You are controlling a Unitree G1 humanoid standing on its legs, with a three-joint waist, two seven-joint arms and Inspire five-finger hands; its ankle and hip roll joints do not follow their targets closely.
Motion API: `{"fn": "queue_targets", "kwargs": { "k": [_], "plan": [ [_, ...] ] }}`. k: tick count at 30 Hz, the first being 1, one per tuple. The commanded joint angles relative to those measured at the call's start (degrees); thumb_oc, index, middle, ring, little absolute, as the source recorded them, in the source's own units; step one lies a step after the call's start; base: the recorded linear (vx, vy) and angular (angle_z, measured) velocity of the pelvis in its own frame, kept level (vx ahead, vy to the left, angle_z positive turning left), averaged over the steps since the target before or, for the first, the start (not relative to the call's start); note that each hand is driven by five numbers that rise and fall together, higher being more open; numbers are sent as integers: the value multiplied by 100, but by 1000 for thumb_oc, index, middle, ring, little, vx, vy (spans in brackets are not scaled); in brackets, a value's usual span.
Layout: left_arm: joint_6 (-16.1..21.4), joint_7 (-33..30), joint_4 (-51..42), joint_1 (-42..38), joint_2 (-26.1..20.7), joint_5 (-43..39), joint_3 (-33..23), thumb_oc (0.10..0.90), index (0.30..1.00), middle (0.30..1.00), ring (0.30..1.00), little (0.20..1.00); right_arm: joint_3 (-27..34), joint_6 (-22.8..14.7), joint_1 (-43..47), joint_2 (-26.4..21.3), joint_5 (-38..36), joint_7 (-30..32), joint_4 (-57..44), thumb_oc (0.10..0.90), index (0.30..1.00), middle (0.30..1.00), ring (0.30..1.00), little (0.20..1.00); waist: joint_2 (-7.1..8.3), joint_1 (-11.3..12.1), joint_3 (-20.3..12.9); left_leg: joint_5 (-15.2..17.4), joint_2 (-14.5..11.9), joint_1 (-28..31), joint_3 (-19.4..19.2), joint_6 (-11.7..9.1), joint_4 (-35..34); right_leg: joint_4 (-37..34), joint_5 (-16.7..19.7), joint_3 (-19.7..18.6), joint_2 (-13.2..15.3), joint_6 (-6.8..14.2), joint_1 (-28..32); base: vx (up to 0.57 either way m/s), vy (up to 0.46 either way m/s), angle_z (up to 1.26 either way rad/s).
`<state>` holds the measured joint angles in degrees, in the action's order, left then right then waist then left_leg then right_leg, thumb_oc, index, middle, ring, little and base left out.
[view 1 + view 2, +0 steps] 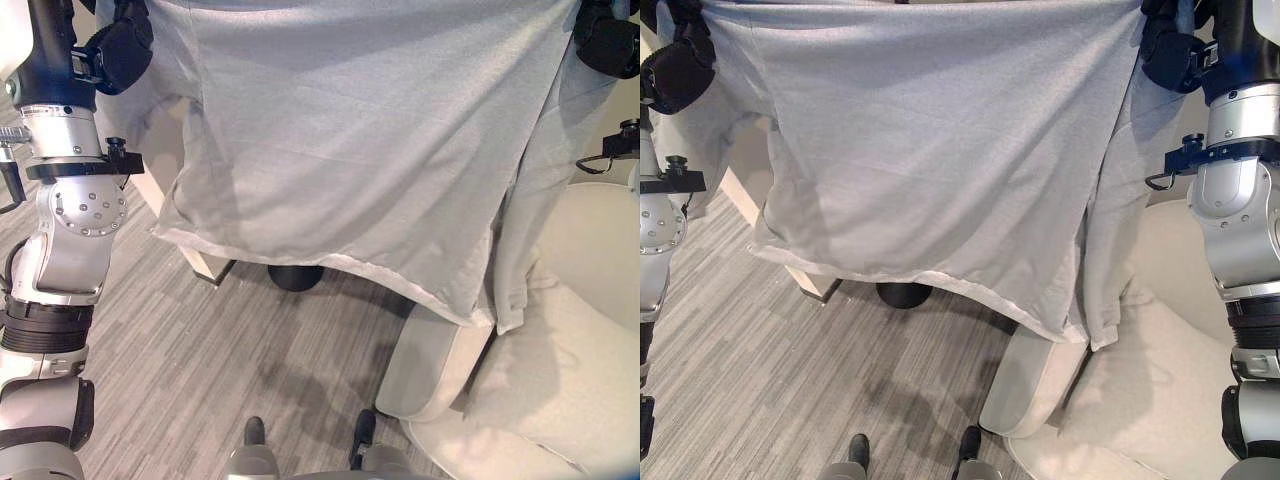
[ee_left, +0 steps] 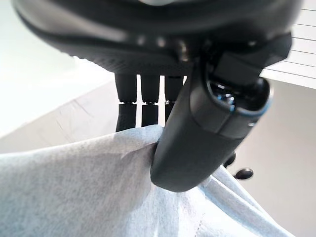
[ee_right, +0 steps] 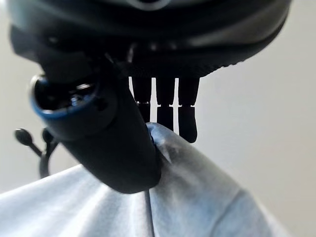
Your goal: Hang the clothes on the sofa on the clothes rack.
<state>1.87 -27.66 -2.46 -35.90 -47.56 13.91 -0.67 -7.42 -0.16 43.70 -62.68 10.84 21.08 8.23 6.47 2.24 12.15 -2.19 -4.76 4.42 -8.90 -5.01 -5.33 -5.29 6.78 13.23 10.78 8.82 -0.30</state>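
Garment (image 1: 350, 140): a pale grey T-shirt, held spread out flat across the upper part of the frame in both eye views. You see it stretched between the two robot hands, with its hem hanging in a slanted line that drops toward the lower right. One sleeve (image 1: 525, 250) hangs down at the right side of the shirt, its end above the sofa.

Left robot hand (image 1: 120, 50): located in the upper left of the left eye view. In the left wrist view, the thumb (image 2: 197, 138) presses the cloth against the fingers (image 2: 143, 106), so the hand is closed in a pinch on the shirt's top edge.

Right robot hand (image 1: 1175, 50): located in the upper right of the right eye view. In the right wrist view, the thumb (image 3: 118, 148) and fingers (image 3: 165, 106) pinch a fold of the same cloth.

Sofa (image 1: 560, 400): cream, lower right of the frame, below the shirt's right side.

Floor (image 1: 200, 350): grey wood-grain planks, lower left. A dark round base (image 1: 295, 276) stands on it just under the hem.
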Motion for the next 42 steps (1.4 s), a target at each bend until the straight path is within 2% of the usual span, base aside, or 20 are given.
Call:
{"fn": "queue_targets", "kwargs": {
  "k": [1, 5, 7, 12, 14, 15, 17, 18, 19, 20, 27, 28, 33, 34, 35, 36, 42],
  "plan": [
    [205, -256, -252, -182, -63, 74, -326, 400, 300, 300, 300, 300, 84, -26, 609, -403, -13, 304, 36, 400, 300, 300, 300, 300, -11, -40, -949, 758, 426, -5, 38, 113, 33, 29, -371, -16, -583, -93, -149, 148, -83, -1],
    [200, -259, -288, -68, 64, 21, -427, 400, 300, 300, 300, 300, 215, -31, 468, -394, -31, 274, -59, 400, 300, 300, 300, 300, -4, -43, -980, 807, 366, 160, 15, 60, 148, 29, -484, 22, -627, -111, -17, 149, -109, -1],
    [197, -268, -281, -27, 132, -37, -473, 400, 300, 300, 300, 300, 329, -25, 379, -395, -31, 248, -149, 400, 300, 300, 300, 300, 81, -22, -886, 1015, 326, -87, 33, 7, 892, 29, -580, 68, -585, -207, 176, 133, -159, 2],
    [195, -232, -316, 73, 159, -54, -513, 400, 300, 300, 300, 300, 353, -44, 307, -320, -19, 195, -208, 400, 300, 300, 300, 300, 63, -34, -939, 1089, 271, -10, 7, 6, 1013, 29, -686, 77, -631, -256, 337, 106, -81, 11],
    [219, -238, -357, 82, 165, -81, -545, 400, 300, 300, 300, 300, 318, -86, 364, -284, -74, 182, -213, 400, 300, 300, 300, 300, 71, -19, -864, 838, 166, -132, 41, -74, 1666, 29, -783, 16, -690, -355, 422, 69, -112, -4],
    [218, -236, -360, 80, 165, -81, -549, 400, 300, 300, 300, 300, 315, -86, 373, -286, -78, 181, -210, 400, 300, 300, 300, 300, 70, -23, -848, 864, 151, -178, 50, -86, 1761, 29, -782, 19, -698, -369, 424, 51, -122, -14],
    [194, -236, -430, 111, 120, -105, -602, 400, 300, 300, 300, 300, 308, -97, 516, -368, -146, 183, -278, 400, 300, 300, 300, 300, 145, 112, -571, 114, 26, -957, 317, -290, 3493, 29, -870, -56, -766, -564, 642, 29, -198, -18],
    [178, -243, -436, 88, 116, -132, -610, 400, 300, 300, 300, 300, 300, -92, 569, -395, -162, 191, -287, 400, 300, 300, 300, 300, 191, 144, -502, -32, 72, -1275, 410, -295, 3908, 29, -840, -47, -755, -607, 656, -31, -133, -30],
    [175, -243, -436, 70, 112, -136, -607, 400, 300, 300, 300, 300, 301, -90, 585, -401, -166, 193, -279, 400, 300, 300, 300, 300, 169, 114, -506, -11, 54, -1389, 456, -296, 4043, 29, -839, -17, -779, -613, 625, 64, -98, -21],
    [188, -308, -465, 90, 112, -199, -643, 400, 300, 300, 300, 300, 340, -76, 512, -400, -190, 205, -268, 400, 300, 300, 300, 300, 214, 168, -462, 295, 63, -1942, 473, -137, 3946, 29, -871, -38, -767, -588, 716, 81, -51, 20],
    [188, -309, -465, 88, 112, -199, -637, 400, 300, 300, 300, 300, 351, -75, 499, -399, -190, 204, -273, 400, 300, 300, 300, 300, 220, 174, -472, 291, 65, -1946, 467, -136, 3939, 29, -870, -42, -763, -587, 707, 22, -5, -2],
    [204, -337, -478, 96, 100, -211, -649, 400, 300, 300, 300, 300, 344, -85, 491, -425, -190, 205, -282, 400, 300, 300, 300, 300, 226, 192, -474, 366, 43, -2010, 484, -116, 3567, 29, -875, -52, -747, -563, 733, 52, 18, 1],
    [204, -337, -478, 98, 100, -211, -649, 400, 300, 300, 300, 300, 344, -85, 490, -425, -190, 205, -281, 400, 300, 300, 300, 300, 249, 203, -471, 338, 64, -1973, 460, -113, 3507, 29, -876, -64, -721, -559, 737, 58, 33, -10],
    [202, -398, -496, 139, 13, -201, -655, 400, 300, 300, 300, 300, 262, -135, 517, -503, -150, 230, -269, 400, 300, 300, 300, 300, 154, 258, -603, 350, -97, -1764, 628, -153, 1736, 29, -1046, -124, -779, -451, 788, 829, 605, 3],
    [248, -545, -646, 103, 12, -88, -642, 400, 300, 300, 300, 300, 245, -55, 554, -498, -47, 346, -208, 400, 300, 300, 300, 300, -9, 211, -1054, -109, 6, -928, 775, -269, 33, 29, -1183, -239, -593, -246, 943, 928, 831, 2],
    [283, -633, -891, 139, 17, 2, -806, 400, 300, 300, 300, 300, 280, -14, 562, -411, 28, 388, -264, 400, 300, 300, 300, 300, 87, 292, -1099, 62, 163, -788, 566, -137, 33, 29, -1046, -316, -333, -70, 882, 706, 723, -53],
    [287, -729, -1103, 75, -9, 113, -936, 400, 300, 300, 300, 300, 195, 23, 662, -339, 177, 360, -280, 400, 300, 300, 300, 300, 278, 434, -1147, 320, 368, -677, 361, 79, 33, 32, -839, -337, -15, 151, 839, 86, 172, -61]
  ]
}}
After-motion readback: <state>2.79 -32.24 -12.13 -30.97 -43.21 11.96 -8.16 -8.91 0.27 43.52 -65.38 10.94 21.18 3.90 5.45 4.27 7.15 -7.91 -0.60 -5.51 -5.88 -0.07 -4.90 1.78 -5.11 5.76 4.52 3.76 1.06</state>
